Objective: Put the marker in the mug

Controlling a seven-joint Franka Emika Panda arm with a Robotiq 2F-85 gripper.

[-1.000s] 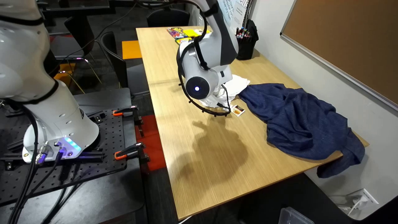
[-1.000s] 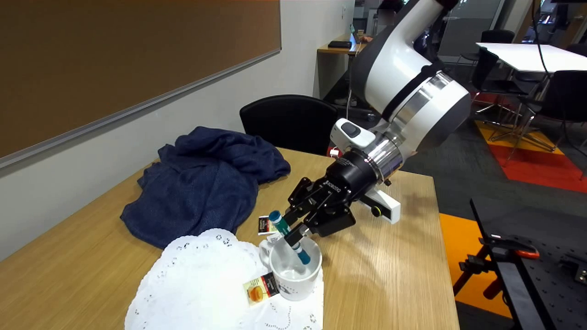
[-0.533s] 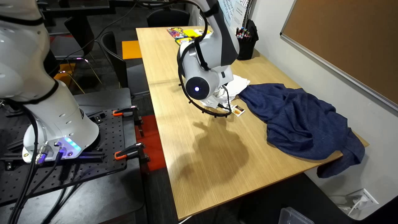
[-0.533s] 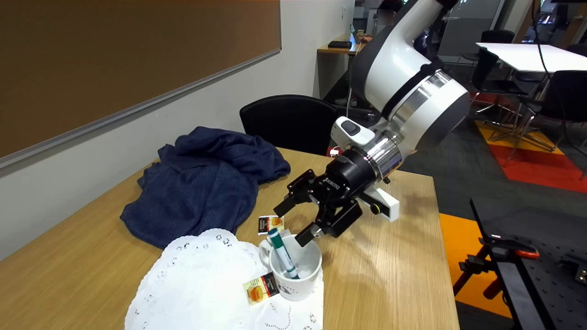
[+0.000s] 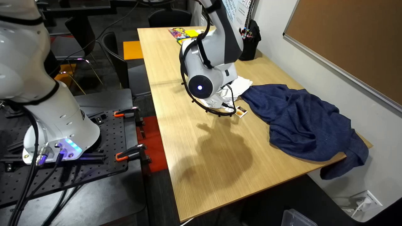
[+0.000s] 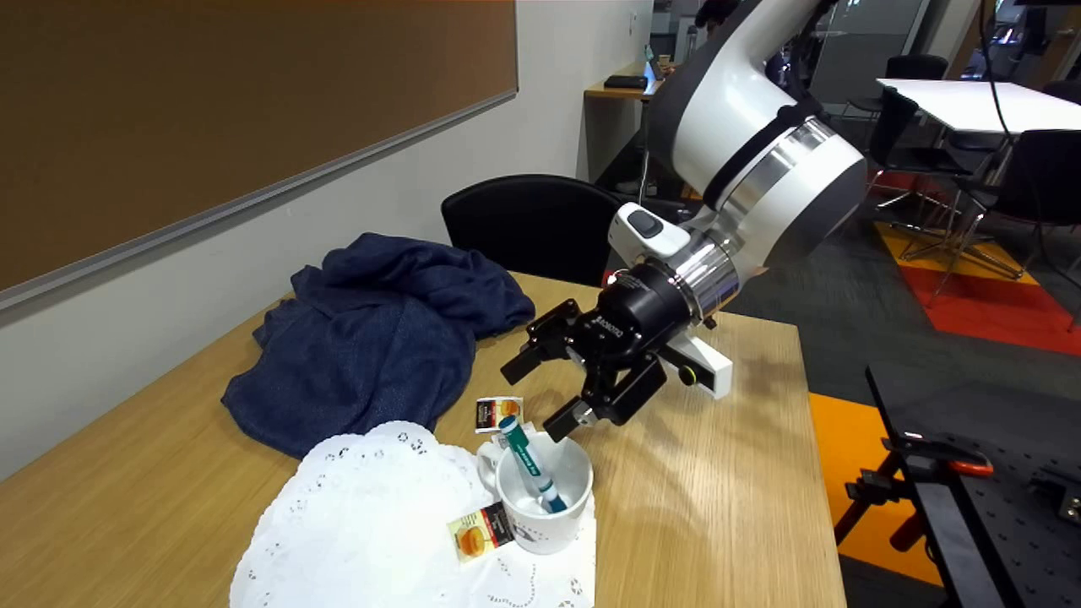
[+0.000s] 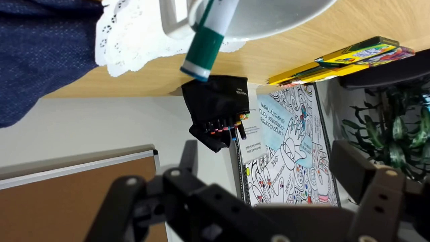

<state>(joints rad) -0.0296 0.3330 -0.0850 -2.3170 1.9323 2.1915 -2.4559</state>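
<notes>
The jaws gape wide and empty near the mug (image 6: 549, 525), the marker (image 6: 528, 460) leaning inside it. Opposite the mug's handle (image 6: 483, 464), counter (image 6: 718, 507) runs to its edge.

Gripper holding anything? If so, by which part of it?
Nothing held: the gripper is open, fingers apart, and the marker leans in the mug, clear of them.

Blurred end effector (image 7: 267, 156), wrist view
</notes>
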